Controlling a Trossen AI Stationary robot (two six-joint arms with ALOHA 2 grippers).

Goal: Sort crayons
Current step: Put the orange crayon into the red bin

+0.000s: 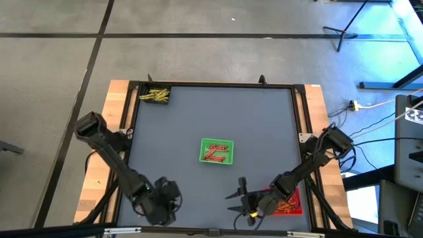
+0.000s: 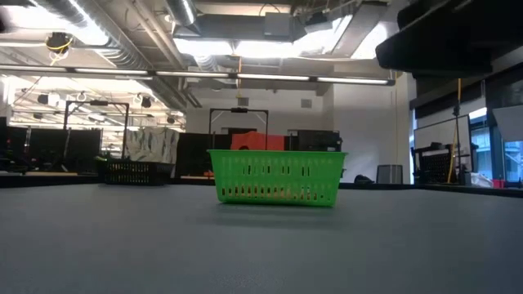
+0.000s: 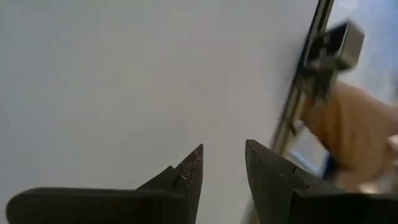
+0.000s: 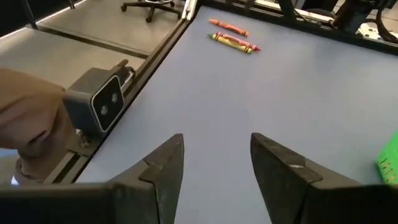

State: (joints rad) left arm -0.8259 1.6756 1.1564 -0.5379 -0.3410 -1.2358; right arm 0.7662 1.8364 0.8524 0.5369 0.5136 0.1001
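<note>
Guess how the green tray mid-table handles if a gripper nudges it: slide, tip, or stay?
Probably slides: the green tray looks like thin perforated plastic, so light, and sits on a smooth mat. Unlikely to tip: it is low and wide. The few crayons inside add little weight and may shift or roll about.
</note>
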